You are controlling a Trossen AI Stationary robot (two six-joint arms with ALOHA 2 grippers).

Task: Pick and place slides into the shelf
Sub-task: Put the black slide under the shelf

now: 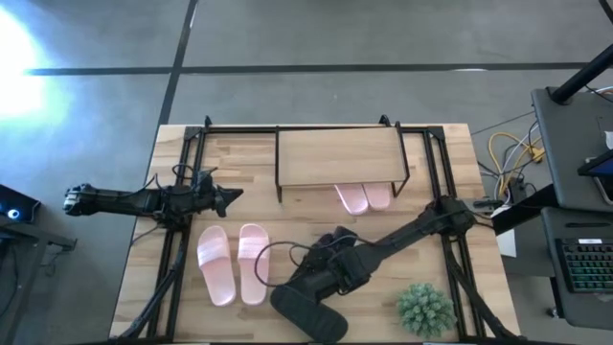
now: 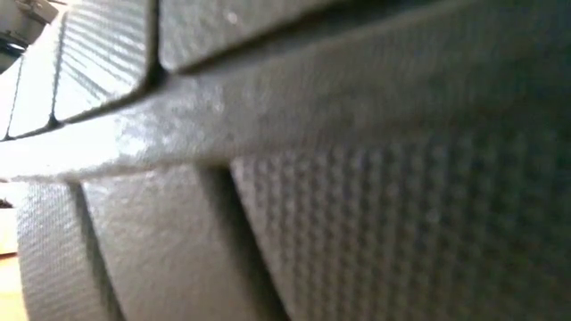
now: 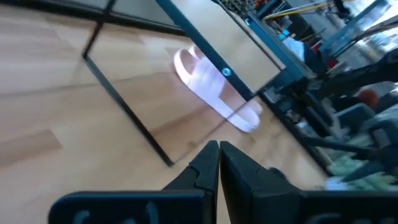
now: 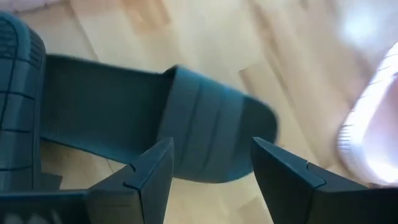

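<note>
The shelf [image 1: 340,158] stands at the table's far middle, with a pink pair of slides [image 1: 364,197] on the tabletop under it, heels sticking out; one of them shows in the left wrist view [image 3: 214,90]. A second pink pair [image 1: 230,264] lies flat left of centre. A black slide [image 1: 311,309] lies near the front edge, and its ribbed surface fills the low view [image 2: 294,178]. My right gripper [image 4: 211,168] is open just above a black slide [image 4: 186,140] lying strap up, touching nothing. My left gripper [image 3: 219,155] [image 1: 230,197] is shut and empty, left of the shelf.
A spiky green plant [image 1: 424,309] stands at the front right. Black frame rails [image 1: 187,172] run along the table's left, right and far sides. A second black slide shows its grooved sole [image 4: 18,93] beside the one under my right gripper.
</note>
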